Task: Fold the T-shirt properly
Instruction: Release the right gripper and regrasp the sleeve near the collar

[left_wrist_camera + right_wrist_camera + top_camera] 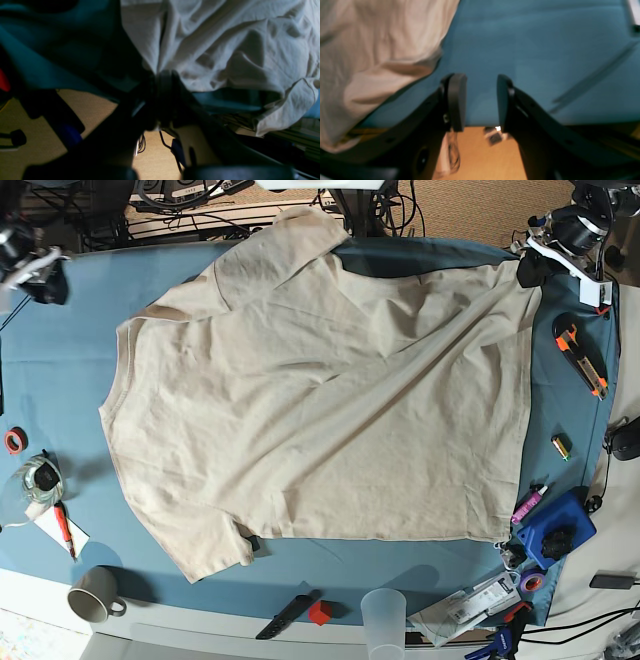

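Overhead base; two close wrist views

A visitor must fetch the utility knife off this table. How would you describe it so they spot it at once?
Start at the blue tablecloth with the beige T-shirt spread over it. Go to the cloth's far-right edge in the base view, beside the shirt's upper right corner: the utility knife lies there at a slant. It alone is orange and black, far longer than the small yellow battery below it.
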### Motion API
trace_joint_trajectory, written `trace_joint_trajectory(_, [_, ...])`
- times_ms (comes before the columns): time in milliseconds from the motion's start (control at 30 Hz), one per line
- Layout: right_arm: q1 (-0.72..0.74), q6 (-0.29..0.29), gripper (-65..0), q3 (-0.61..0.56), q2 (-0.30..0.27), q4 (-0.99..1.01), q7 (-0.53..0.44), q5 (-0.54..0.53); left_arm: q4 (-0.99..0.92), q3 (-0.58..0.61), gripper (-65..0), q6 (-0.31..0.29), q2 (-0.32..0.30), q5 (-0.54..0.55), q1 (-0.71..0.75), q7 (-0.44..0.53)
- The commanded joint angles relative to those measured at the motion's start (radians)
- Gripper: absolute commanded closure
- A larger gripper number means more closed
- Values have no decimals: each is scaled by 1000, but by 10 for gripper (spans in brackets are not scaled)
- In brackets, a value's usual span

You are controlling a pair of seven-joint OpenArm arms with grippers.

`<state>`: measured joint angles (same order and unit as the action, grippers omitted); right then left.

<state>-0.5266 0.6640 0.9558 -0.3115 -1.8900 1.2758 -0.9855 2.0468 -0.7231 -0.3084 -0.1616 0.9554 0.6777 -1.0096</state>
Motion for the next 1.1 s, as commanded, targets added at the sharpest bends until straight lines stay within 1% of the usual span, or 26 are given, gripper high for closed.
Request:
trace_joint_trajectory(0, [-1, -6, -212, -37, -18, -14, -20, 0, 18, -6, 0, -8, -11, 39, 6, 14])
trace_joint_trajectory(67, [10, -8, -212, -131, -15, -14, -23, 35, 18, -6, 0, -8, -10, 45, 6, 14])
trace_joint_trajectory(333, [31, -5, -212, -465, -13, -13, -21, 37, 18, -6, 0, -8, -10, 45, 4, 14])
trace_joint_trajectory(400, [42, 30, -212, -542, -13, -13, -33, 43, 18, -6, 0, -8, -10, 45, 3, 15])
trace_joint_trajectory(533, [101, 34, -212, -688, -13, -14, -32, 135, 18, -6, 0, -8, -10, 45, 3, 14])
trace_joint_trajectory(667, [145, 34, -212, -793, -13, -13, -26, 222, 17, -6, 0, -8, -10, 45, 3, 15])
trace_joint_trajectory(800, [144, -11, -211, -849, -13, -13, -27, 357, 17, -6, 0, -8, -10, 44, 3, 18])
trace_joint_trajectory(867, [145, -29, -210, -857, -13, -13, -36, 394, 17, -6, 0, -8, -10, 44, 3, 34])
trace_joint_trajectory(900, [145, -43, -195, -857, -13, -13, -45, 406, 17, -6, 0, -8, -10, 44, 3, 43])
trace_joint_trajectory(933, [145, -60, -150, -857, -13, -13, -49, 418, 17, -6, 0, -8, -11, 44, 3, 53])
trace_joint_trajectory(1000, [145, -97, -27, -856, -13, -13, -51, 446, 17, -6, 0, -8, -11, 44, 3, 60])
trace_joint_trajectory(1033, [145, -112, 0, -856, -13, -14, -55, 464, 17, -6, 0, -8, -11, 44, 3, 60])
trace_joint_trajectory(1067, [145, -124, 0, -856, -13, -14, -61, 486, 17, -6, 0, -8, -11, 44, 3, 60])
